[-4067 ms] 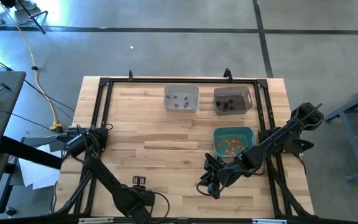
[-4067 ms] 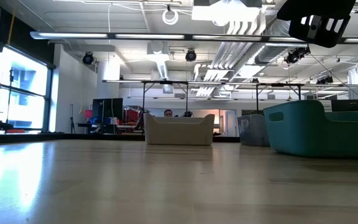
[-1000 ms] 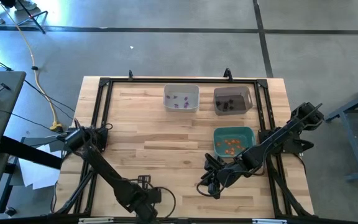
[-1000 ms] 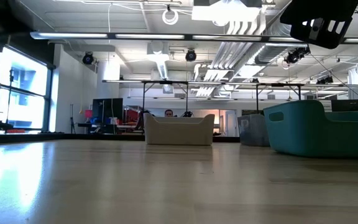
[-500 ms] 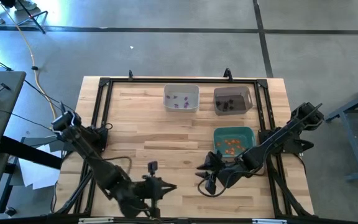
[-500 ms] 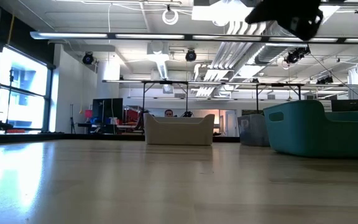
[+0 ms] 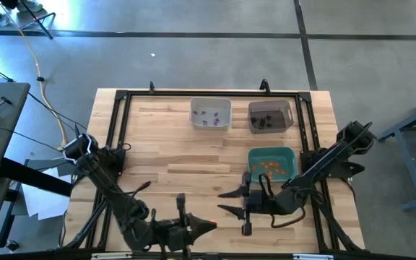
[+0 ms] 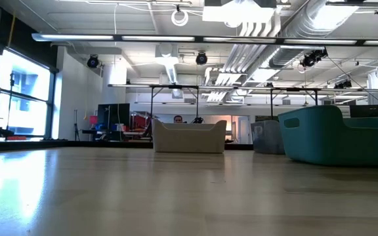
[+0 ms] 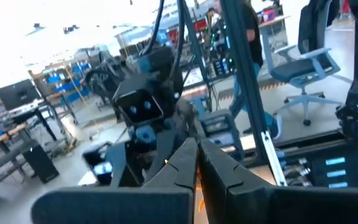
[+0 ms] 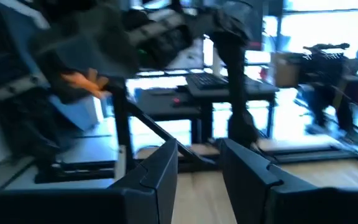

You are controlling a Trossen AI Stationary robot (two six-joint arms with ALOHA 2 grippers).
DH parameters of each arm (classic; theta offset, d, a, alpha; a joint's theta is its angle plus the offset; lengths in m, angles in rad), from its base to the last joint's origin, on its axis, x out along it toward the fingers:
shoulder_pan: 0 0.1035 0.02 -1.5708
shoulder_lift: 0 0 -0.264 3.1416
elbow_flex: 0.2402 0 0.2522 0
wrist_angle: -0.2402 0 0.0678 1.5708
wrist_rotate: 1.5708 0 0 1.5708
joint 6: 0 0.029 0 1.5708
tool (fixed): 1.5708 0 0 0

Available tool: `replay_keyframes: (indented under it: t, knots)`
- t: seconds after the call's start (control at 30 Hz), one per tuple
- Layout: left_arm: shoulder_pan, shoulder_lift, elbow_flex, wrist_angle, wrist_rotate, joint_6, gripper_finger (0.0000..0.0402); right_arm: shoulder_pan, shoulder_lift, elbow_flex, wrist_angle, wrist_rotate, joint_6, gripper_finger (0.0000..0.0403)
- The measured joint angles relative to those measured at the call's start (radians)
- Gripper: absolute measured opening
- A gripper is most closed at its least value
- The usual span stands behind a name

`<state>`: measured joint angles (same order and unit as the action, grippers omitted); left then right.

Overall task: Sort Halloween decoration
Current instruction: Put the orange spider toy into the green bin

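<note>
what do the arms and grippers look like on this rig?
Both arms are black, jointed links with loose black cables looping alongside. The left gripper ends in two slim tapered black fingers; the right gripper has two of the same kind. No coloured markings show on either arm.

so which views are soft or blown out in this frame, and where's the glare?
High view: sharp, with a bright blue-white glare patch on the grey floor at top left. Low view: window glare reflects off the pale wooden tabletop; the teal plastic bin is crisp. Left wrist view: overexposed upper left, room smeared behind the left hand. Right wrist view: heavy motion blur, bright windows behind the right hand.
</note>
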<state>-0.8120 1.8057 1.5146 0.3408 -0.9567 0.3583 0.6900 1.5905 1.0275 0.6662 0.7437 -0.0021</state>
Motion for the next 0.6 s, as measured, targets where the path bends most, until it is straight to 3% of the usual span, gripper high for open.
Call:
replay_keyframes:
  t: [0.13,0.6]
  knots:
    - [0.021,0.027,0.0,0.047,0.012,0.053,0.0,-0.016,0.029,0.0,0.066,-0.098,-0.021,0.0116]
    - [0.073,0.028,0.0,0.047,0.08,0.024,0.0,-0.017,0.046,0.0,0.127,-0.193,-0.016,0.0116]
